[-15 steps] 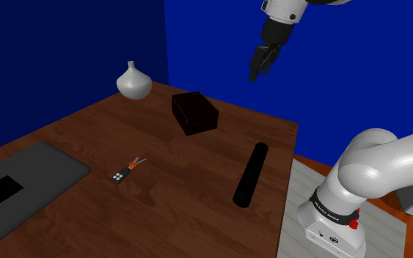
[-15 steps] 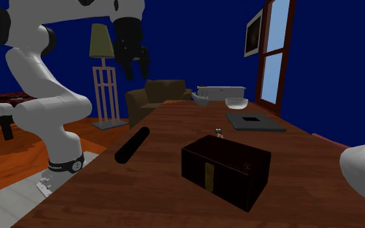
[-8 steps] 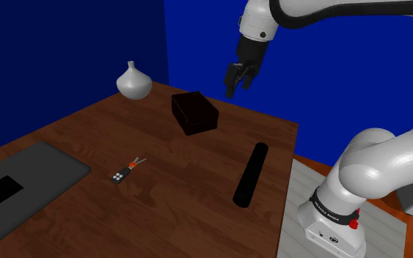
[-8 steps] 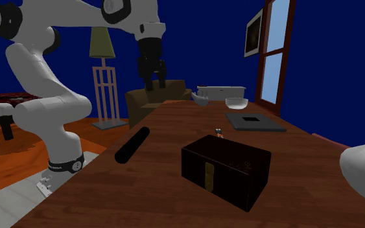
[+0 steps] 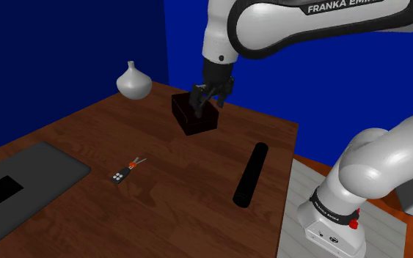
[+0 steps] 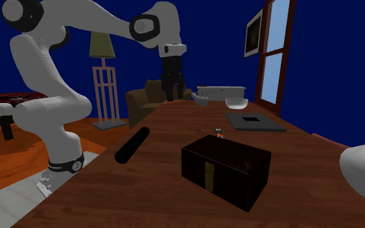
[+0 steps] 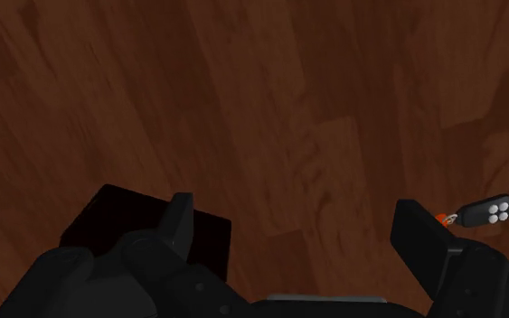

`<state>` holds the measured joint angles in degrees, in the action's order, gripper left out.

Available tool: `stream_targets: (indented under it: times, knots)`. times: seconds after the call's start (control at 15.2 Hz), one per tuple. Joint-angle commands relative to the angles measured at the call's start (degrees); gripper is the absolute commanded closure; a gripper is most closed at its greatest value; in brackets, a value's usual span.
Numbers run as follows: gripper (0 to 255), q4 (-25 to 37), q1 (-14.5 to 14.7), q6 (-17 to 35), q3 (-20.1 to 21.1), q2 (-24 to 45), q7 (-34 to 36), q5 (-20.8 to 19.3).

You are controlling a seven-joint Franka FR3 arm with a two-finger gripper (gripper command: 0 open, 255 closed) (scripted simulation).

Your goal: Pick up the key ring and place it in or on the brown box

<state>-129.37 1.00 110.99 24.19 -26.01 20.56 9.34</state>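
The key ring (image 5: 126,171) is a small black fob with an orange tag and lies flat on the wooden table (image 5: 175,190). It also shows as the key ring (image 6: 219,133) just behind the box and as the key ring (image 7: 487,213) beside one finger. The dark brown box (image 5: 195,113) stands closed toward the table's far side, seen again as the box (image 6: 225,170) and the box (image 7: 108,221). My gripper (image 5: 203,99) hangs in the air between the box and the key ring, well above the table. The gripper (image 7: 297,230) is open, with nothing between its fingers.
A black cylinder (image 5: 250,174) lies near the table's right edge in the shoulder view. A white vase (image 5: 133,82) stands at the far corner. A dark grey flat tray (image 5: 28,179) covers the near left. A white bowl (image 6: 236,102) sits beyond the tray in the second exterior view.
The arm has swung down and toward the shoulder view's left, bringing the gripper from high beyond the table to over the table between the box and the key ring. The key ring and box have not moved.
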Motion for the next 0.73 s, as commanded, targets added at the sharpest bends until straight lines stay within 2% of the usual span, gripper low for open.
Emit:
stream_targets:
  times: [0.0,0.33,0.66]
  knots:
    - [0,1.5,-0.3,2.0,2.8,3.7,3.9,-0.5]
    - [0,7.1,-1.0,5.5,9.1,14.1,14.3,-4.3]
    - [0,14.7,-0.4,7.3,13.9,26.7,26.1,-12.0]
